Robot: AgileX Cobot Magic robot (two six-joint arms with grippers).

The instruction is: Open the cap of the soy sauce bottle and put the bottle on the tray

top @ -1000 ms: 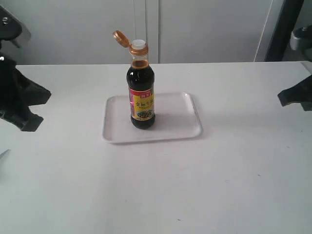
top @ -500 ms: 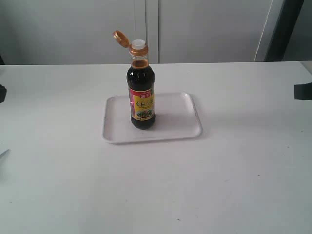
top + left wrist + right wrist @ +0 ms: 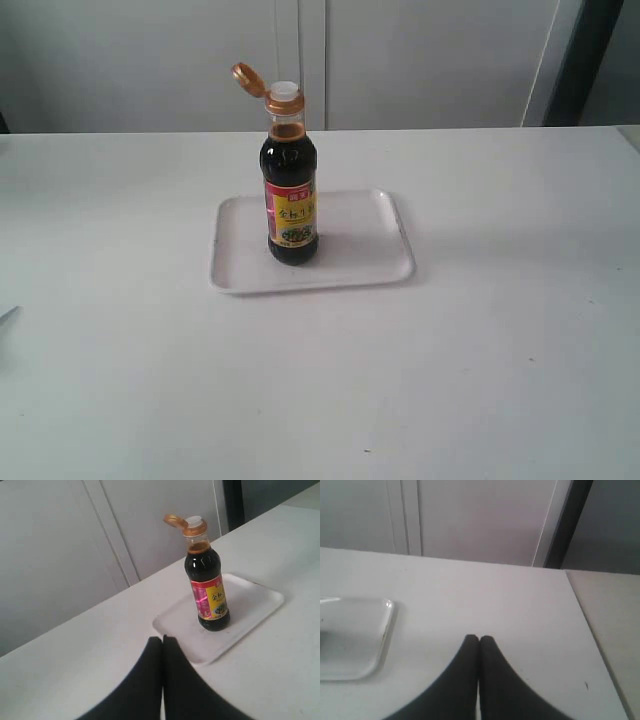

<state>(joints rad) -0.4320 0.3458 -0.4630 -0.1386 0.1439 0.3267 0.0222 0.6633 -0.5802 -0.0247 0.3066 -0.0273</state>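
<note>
The soy sauce bottle (image 3: 291, 195) stands upright on the white tray (image 3: 360, 250) in the middle of the table. Its orange-brown cap (image 3: 248, 78) is flipped open to the left, baring the white spout (image 3: 284, 89). The left wrist view shows the bottle (image 3: 207, 587) on the tray (image 3: 250, 605) with the cap (image 3: 175, 521) open, well beyond my left gripper (image 3: 162, 639), which is shut on nothing. My right gripper (image 3: 479, 639) is also shut and empty, drawn back well away from the tray. Neither gripper shows in the exterior view.
A white table (image 3: 480, 350) carries the tray. Pale cabinet panels (image 3: 420, 60) stand behind it, with a dark post (image 3: 575, 60) at the back right. The table's right edge (image 3: 590, 625) runs close to my right gripper.
Both arms have drawn back out of the exterior view, the left one off the left side and the right one off the right side. The bottle and tray have not moved.
</note>
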